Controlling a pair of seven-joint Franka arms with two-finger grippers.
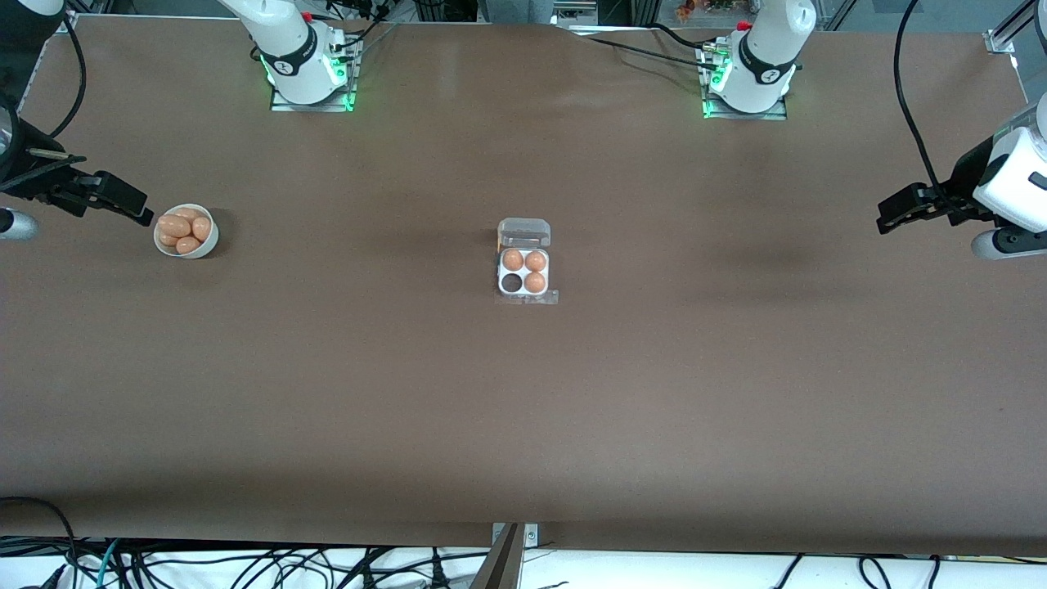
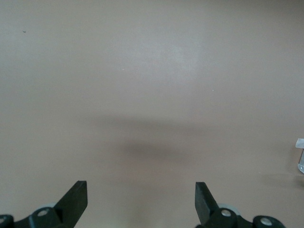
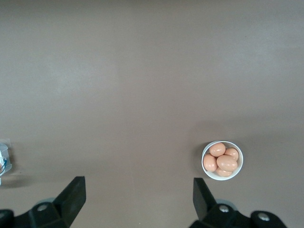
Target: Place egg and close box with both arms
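Your box (image 1: 524, 268) sits lid-open, one cell empty. Toward the right arm's end, the bowl (image 1: 204, 245) holds eggs (image 1: 181, 230). Right gripper (image 3: 138, 194) and left gripper (image 2: 141, 197) hover spread wide, empty.

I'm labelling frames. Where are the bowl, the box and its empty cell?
bowl (image 1: 211, 242): front view, white rim.
box (image 1: 523, 231): front view, open clear lid.
empty cell (image 1: 512, 283): front view, dark hollow.

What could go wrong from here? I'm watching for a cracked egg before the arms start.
The eggs lie piled touching in the bowl, so the open right gripper beside it may nudge a neighbour or pinch two. The box has one empty cell close beside three filled ones; an off-centre drop could knock those. Its clear lid is open, and the open left gripper waits at the table's end.
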